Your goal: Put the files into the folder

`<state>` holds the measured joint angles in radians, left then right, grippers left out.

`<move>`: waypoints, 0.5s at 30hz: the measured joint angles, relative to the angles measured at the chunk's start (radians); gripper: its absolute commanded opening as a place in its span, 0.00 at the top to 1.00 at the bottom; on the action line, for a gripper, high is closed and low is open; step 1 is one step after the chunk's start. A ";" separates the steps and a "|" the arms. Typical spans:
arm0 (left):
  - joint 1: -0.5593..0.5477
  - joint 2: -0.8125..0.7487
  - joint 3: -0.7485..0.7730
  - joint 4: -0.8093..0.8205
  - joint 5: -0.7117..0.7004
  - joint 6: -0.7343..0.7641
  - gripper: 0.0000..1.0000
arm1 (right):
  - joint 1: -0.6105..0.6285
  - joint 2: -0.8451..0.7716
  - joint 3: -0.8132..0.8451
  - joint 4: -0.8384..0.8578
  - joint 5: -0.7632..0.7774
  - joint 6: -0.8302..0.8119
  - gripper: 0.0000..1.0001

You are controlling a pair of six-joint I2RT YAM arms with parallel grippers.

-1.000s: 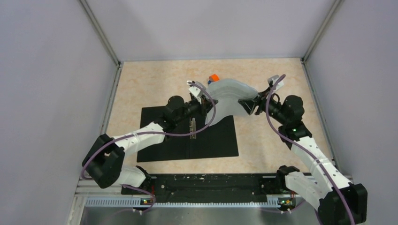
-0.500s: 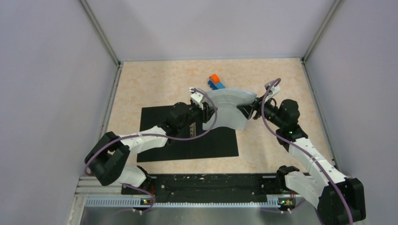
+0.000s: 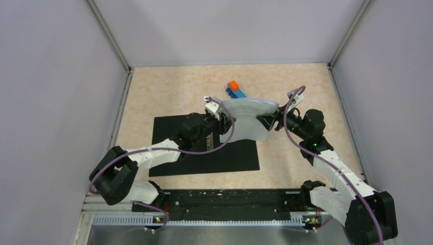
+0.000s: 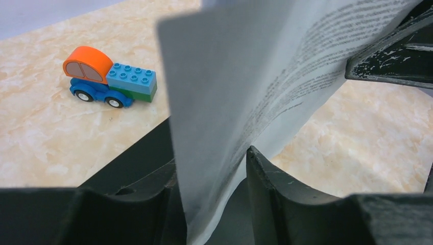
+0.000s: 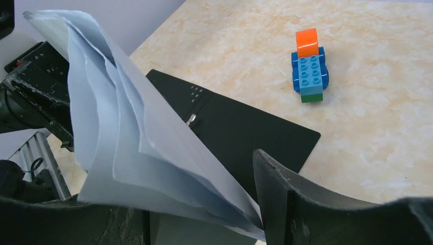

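Files (image 3: 248, 118) not yet in: sheets hang arched over the far right corner of the open folder (image 3: 178, 153) on the surface, my left claw (image 3: 220, 124) parted loosely around one edge, my right claw (image 3: 269, 121) parted around the other, grip unclear; laying them flat remains.

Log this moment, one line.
white paper sheets: arched mid-air; open black folder: flat, partly beneath; left gripper: open; right gripper: grip unclear
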<state>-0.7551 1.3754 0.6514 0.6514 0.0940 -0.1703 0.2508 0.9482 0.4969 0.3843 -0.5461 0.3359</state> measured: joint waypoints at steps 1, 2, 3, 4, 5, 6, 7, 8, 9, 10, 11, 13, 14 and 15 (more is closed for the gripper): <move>0.000 0.000 0.000 0.000 0.003 0.000 0.61 | 0.000 0.003 0.000 0.002 0.000 0.000 0.39; 0.000 0.000 0.000 -0.001 0.006 -0.001 0.64 | 0.000 0.005 0.000 0.003 0.001 0.000 0.39; 0.000 0.000 0.000 -0.001 0.008 0.000 0.66 | 0.000 0.008 0.000 0.004 0.000 -0.001 0.39; 0.000 0.000 0.000 0.000 0.013 0.000 0.69 | 0.000 0.011 0.000 0.004 0.001 -0.002 0.39; 0.000 0.000 0.000 -0.001 0.017 -0.001 0.71 | 0.000 0.011 0.000 0.004 0.001 -0.002 0.39; 0.000 0.000 0.000 -0.001 0.020 0.000 0.74 | 0.000 0.011 0.000 0.004 0.002 -0.003 0.39; 0.000 0.000 0.000 -0.001 0.022 -0.001 0.75 | 0.000 0.011 0.000 0.004 0.001 -0.003 0.39; 0.000 0.000 0.000 0.000 0.024 -0.002 0.77 | 0.000 0.011 0.000 0.003 0.002 -0.003 0.39; 0.000 0.000 0.000 0.000 0.026 -0.002 0.81 | 0.000 0.011 0.000 0.003 0.002 -0.003 0.39; 0.000 0.000 0.001 -0.001 0.028 -0.003 0.85 | 0.000 0.011 0.000 0.001 0.001 -0.003 0.39; 0.000 0.002 0.002 0.000 0.030 -0.003 0.89 | 0.000 0.011 0.000 -0.001 0.002 -0.004 0.39; 0.000 0.006 0.009 -0.002 0.039 -0.004 1.00 | 0.000 0.011 0.000 -0.008 0.001 -0.005 0.39; 0.000 0.008 0.013 -0.003 0.042 -0.008 1.00 | 0.000 0.011 0.000 -0.011 0.001 -0.006 0.39; 0.000 0.009 0.023 -0.011 0.047 -0.006 1.00 | 0.000 0.011 0.002 -0.014 -0.001 -0.010 0.39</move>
<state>-0.7555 1.3842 0.6739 0.6403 0.1413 -0.1761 0.2508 0.9596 0.4984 0.3698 -0.5468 0.3256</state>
